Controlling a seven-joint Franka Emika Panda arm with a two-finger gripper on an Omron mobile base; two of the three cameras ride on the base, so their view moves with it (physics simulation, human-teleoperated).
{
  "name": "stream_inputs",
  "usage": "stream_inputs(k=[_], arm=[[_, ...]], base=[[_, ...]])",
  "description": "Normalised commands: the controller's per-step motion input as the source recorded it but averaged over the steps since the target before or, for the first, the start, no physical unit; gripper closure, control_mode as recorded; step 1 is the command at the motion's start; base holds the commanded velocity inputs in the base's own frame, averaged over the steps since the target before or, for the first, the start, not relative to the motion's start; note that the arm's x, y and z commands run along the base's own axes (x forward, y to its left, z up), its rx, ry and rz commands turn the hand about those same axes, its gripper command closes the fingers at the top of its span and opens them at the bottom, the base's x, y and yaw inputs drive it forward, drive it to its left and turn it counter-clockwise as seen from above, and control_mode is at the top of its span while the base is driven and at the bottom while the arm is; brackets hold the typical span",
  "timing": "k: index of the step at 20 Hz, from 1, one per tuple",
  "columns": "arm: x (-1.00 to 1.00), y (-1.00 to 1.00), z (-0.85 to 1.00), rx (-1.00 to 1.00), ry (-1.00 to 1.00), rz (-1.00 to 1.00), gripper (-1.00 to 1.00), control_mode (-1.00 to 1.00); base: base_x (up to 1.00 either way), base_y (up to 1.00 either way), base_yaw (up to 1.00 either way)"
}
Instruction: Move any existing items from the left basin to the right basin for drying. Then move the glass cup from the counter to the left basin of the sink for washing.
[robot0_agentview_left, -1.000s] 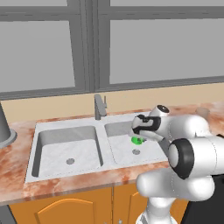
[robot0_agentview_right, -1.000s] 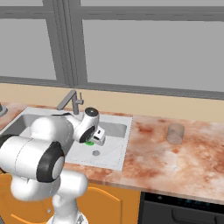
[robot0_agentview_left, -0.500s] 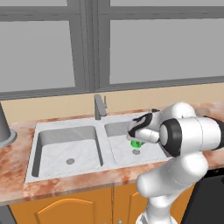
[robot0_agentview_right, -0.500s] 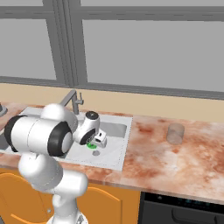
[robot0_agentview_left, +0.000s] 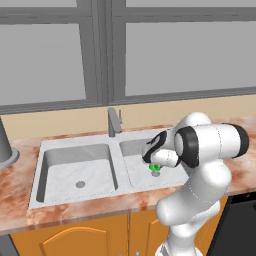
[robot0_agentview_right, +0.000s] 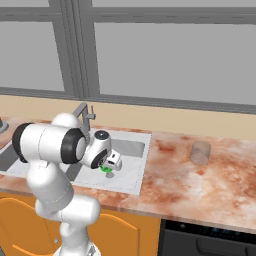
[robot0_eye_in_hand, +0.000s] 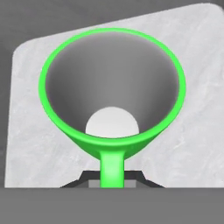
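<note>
Gripper (robot0_eye_in_hand: 112, 181) pinched narrow on the handle of the green mug (robot0_eye_in_hand: 112, 92); mug hangs directly below the hand, mouth facing the camera, handle running back between the fingertips. It sits low over the right basin (robot0_agentview_left: 137, 172), near the drain. Release looks due. Glass cup (robot0_agentview_right: 201, 152) stands well right on the tabletop (robot0_agentview_right: 200, 185); left basin (robot0_agentview_left: 65, 175) bare.

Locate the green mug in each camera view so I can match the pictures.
Left base view: green mug, centre-right, under the gripper over the right basin.
Right base view: mug, left of centre, beside the wrist.
Hand view: mug, seen from above, handle toward the bottom.
Shared landmark: faucet.
</note>
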Motion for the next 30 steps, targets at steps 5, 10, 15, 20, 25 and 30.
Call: stream_inputs(k=[5, 10, 15, 20, 25, 30], arm=[[0.15, 0.00, -0.15, -0.06, -0.01, -0.02, 1.00, -1.00], [0.14, 0.00, -0.16, -0.03, 0.00, -0.01, 1.00, -1.00], [0.06, 0.00, -0.08, 0.00, 0.00, 0.00, 1.00, -1.00], [0.05, 0.00, -0.11, 0.00, 0.00, 0.00, 1.00, -1.00], [0.00, 0.00, -0.15, 0.00, 0.00, 0.00, 1.00, -1.00], [0.00, 0.00, -0.14, 0.00, 0.00, 0.00, 1.00, -1.00]], base=[[0.00, 0.00, 0.00], [0.00, 0.00, 0.00], [0.00, 0.00, 0.00], [0.00, 0.00, 0.00], [0.00, 0.00, 0.00], [0.00, 0.00, 0.00]])
